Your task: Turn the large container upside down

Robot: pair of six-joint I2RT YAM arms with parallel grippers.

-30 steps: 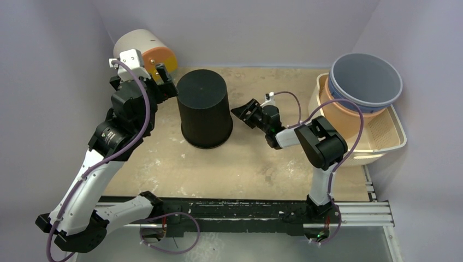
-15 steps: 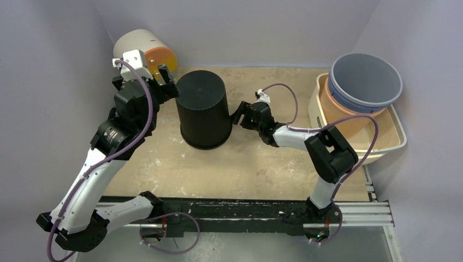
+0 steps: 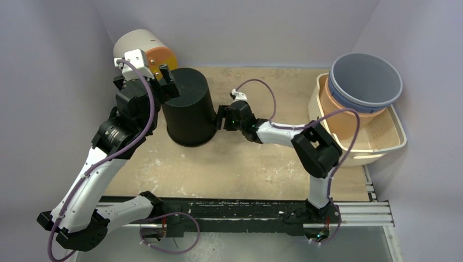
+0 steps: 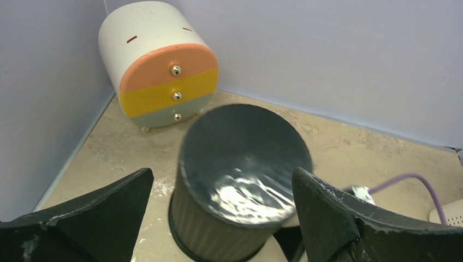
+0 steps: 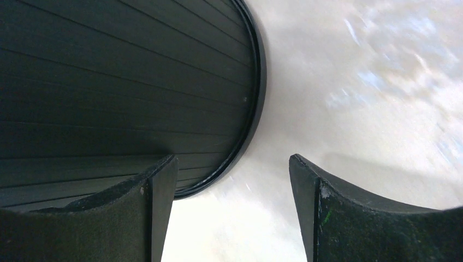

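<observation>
right wrist: right tool (image 5: 232, 159) spread wide, large container (image 5: 109, 82) rim btwn tips

Black ribbed container (image 3: 188, 112). Cream mini drawers (image 4: 147, 33), fronts orange, yellow, grey. Beige mottled desk (image 3: 251, 164). Blue-grey bowl (image 3: 364, 82) in orange tub (image 3: 332, 101). Cream tray (image 3: 394, 139). My fingers (image 5: 136, 218) black.
</observation>
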